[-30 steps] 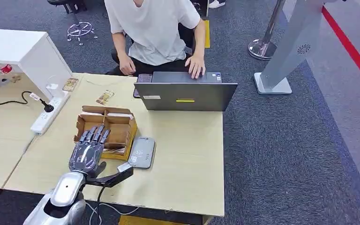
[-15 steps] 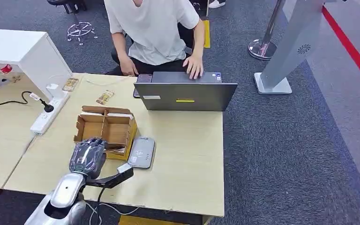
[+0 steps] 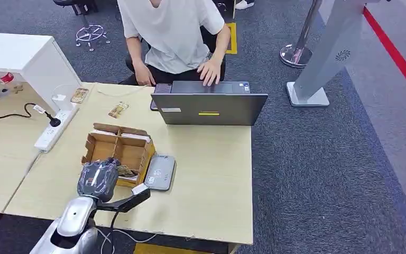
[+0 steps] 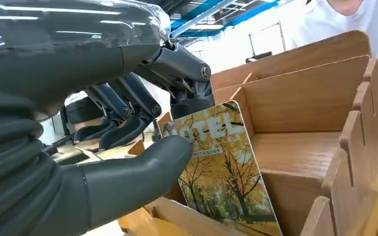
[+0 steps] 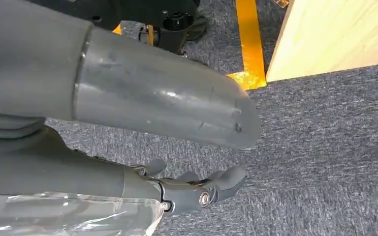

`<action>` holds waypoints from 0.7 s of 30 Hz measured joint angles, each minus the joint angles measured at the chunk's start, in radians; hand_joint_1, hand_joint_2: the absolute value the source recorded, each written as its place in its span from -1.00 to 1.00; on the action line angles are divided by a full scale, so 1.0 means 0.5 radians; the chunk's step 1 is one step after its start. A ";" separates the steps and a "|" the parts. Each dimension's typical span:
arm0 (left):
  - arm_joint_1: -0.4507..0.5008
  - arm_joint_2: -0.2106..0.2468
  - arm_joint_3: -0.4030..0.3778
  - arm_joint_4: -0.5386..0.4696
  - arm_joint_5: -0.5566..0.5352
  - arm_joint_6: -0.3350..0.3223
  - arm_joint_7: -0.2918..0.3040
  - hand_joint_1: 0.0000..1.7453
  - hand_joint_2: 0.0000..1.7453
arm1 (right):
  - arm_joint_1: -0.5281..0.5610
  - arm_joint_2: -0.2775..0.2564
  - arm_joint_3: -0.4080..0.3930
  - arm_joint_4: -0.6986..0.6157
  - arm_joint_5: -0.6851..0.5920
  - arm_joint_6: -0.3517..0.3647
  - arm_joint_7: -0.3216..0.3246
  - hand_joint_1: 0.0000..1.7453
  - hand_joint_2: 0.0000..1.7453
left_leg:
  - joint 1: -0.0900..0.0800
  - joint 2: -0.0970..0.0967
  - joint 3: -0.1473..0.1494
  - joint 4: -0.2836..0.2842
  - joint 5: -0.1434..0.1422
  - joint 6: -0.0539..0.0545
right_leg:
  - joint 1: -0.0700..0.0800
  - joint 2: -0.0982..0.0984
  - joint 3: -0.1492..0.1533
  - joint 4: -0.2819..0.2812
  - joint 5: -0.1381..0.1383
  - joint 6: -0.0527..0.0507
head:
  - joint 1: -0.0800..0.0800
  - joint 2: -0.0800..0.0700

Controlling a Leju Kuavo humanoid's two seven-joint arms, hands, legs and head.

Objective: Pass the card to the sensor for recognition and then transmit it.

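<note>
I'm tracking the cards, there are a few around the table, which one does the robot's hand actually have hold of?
The yellow tree-print card marked "OTEL", pinched by the left hand at the cardboard box. The other cards lie flat on the table, untouched.

Left arm: silver, rising from the lower edge of the head view, forearm angled up over the table's near side.
Left hand [image 3: 98, 180]: knuckles up, fingers curled downward; in the left wrist view the thick grey thumb [image 4: 142, 169] presses against the face of a card [image 4: 224, 172], darker fingers [image 4: 128, 115] bent behind it, pinching it upright.
Right arm: hanging low, wrist camera looking down past the grey forearm.
Right hand [image 5: 197, 189]: fingers loosely bent and apart, holding nothing.
</note>
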 joint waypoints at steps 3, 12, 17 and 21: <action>0.003 -0.015 0.014 -0.002 -0.010 0.069 -0.005 1.00 1.00 | -0.001 0.000 -0.005 0.000 0.006 0.000 -0.002 -1.00 -1.00 | 0.000 0.000 0.000 0.000 0.000 0.000 | 0.000 0.000 0.000 0.000 0.000 0.000 | 0.000 0.000; 0.001 -0.043 0.032 -0.049 -0.014 0.106 -0.027 1.00 1.00 | -0.003 0.000 -0.011 0.000 0.011 0.006 -0.008 -1.00 -1.00 | 0.000 0.000 0.000 0.000 0.000 0.000 | 0.000 0.000 0.000 0.000 0.000 0.000 | 0.000 0.000; -0.002 -0.065 0.033 -0.110 -0.061 0.335 -0.092 1.00 1.00 | -0.007 0.000 -0.023 0.000 0.029 0.002 -0.021 -1.00 -1.00 | 0.000 0.000 0.000 0.000 0.000 0.000 | 0.000 0.000 0.000 0.000 0.000 0.000 | 0.000 0.000; -0.031 -0.094 0.033 -0.193 -0.175 0.704 -0.160 1.00 1.00 | -0.017 0.000 -0.023 0.001 0.059 -0.002 -0.014 -1.00 -1.00 | 0.000 -0.001 0.000 0.000 0.000 0.000 | 0.000 -0.001 0.000 0.000 0.000 0.000 | 0.001 0.000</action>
